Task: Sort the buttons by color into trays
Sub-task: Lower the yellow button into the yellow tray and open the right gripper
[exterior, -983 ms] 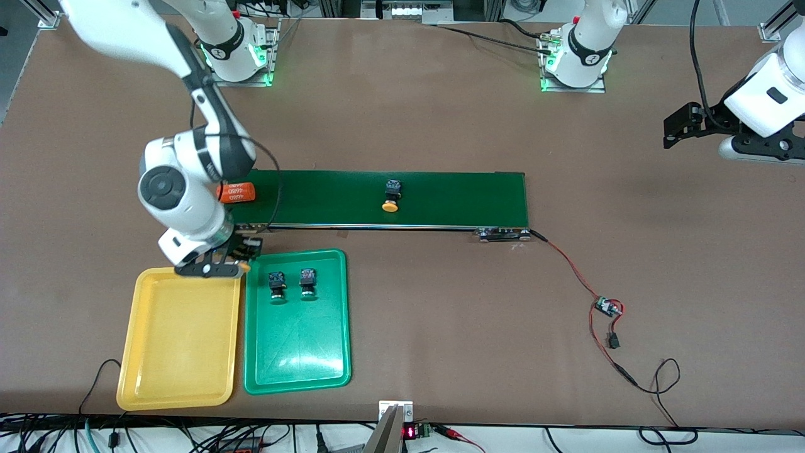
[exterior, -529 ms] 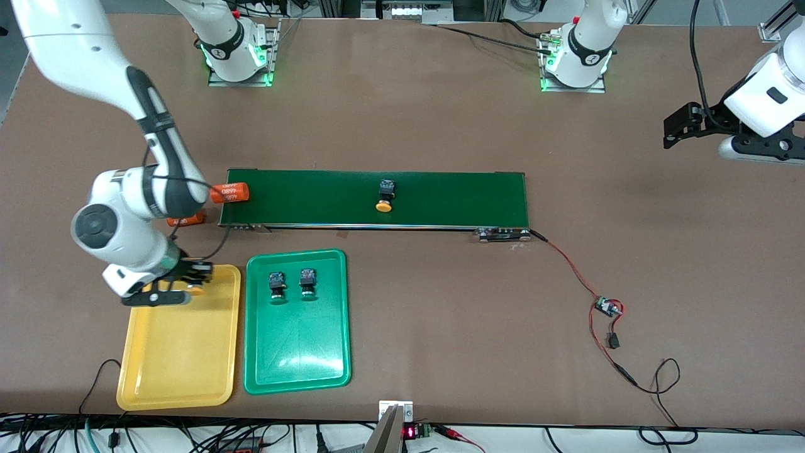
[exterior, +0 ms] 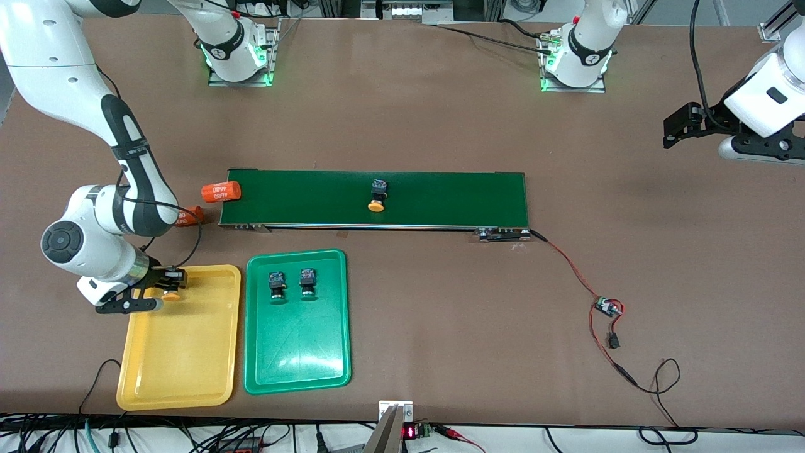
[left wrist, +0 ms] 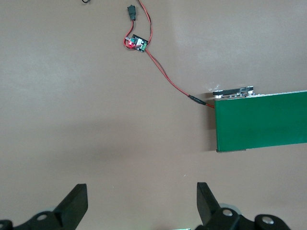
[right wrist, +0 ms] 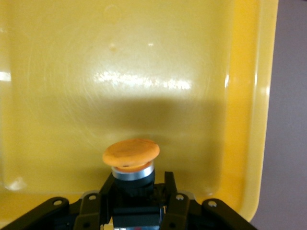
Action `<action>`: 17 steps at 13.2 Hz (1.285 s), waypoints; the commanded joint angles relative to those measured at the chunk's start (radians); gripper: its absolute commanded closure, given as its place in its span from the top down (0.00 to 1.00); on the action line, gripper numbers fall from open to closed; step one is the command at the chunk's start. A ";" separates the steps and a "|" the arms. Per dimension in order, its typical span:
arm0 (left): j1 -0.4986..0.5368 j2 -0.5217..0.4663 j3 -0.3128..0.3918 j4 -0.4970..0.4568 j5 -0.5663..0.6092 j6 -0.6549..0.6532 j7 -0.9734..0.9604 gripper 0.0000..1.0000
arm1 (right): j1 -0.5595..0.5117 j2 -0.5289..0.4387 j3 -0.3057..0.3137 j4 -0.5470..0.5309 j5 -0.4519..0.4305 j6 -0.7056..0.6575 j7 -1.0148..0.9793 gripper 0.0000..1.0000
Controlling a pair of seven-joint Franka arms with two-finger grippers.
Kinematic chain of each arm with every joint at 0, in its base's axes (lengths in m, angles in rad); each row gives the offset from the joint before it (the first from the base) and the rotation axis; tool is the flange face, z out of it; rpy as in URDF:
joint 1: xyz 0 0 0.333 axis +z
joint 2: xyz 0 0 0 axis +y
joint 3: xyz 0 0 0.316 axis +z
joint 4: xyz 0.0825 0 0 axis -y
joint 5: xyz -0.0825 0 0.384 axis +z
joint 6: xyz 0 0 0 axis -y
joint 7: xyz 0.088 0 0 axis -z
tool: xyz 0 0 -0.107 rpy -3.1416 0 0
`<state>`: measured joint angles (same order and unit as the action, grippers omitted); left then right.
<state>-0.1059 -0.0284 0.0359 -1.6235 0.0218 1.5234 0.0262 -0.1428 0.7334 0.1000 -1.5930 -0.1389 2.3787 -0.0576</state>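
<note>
While over yellow tray (exterior: 182, 352), right tool (exterior: 165, 290) — clamped on yellow-orange button (right wrist: 130, 152).

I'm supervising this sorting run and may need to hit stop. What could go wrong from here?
1. The right pincer, shut on a yellow button, hangs over the yellow tray close to its rim; released here, the round-capped button might roll or bounce out.
2. Another yellow button still lies on the conveyor belt; it could travel off the end where orange cylinders already lie.
</note>
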 commanded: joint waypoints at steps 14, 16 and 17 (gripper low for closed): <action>-0.003 -0.001 0.002 0.014 -0.003 -0.019 0.009 1.00 | 0.018 -0.060 -0.011 0.016 0.002 -0.136 0.022 1.00; -0.003 -0.001 0.002 0.014 -0.003 -0.019 0.009 1.00 | 0.031 -0.148 0.006 -0.089 0.004 -0.133 0.094 1.00; -0.003 -0.001 0.002 0.014 -0.003 -0.019 0.009 1.00 | 0.031 -0.199 0.021 -0.154 0.005 -0.122 0.126 1.00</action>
<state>-0.1061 -0.0284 0.0359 -1.6234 0.0218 1.5234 0.0262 -0.1196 0.6669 0.1003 -1.5807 -0.1374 2.2461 0.0028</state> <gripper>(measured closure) 0.000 0.000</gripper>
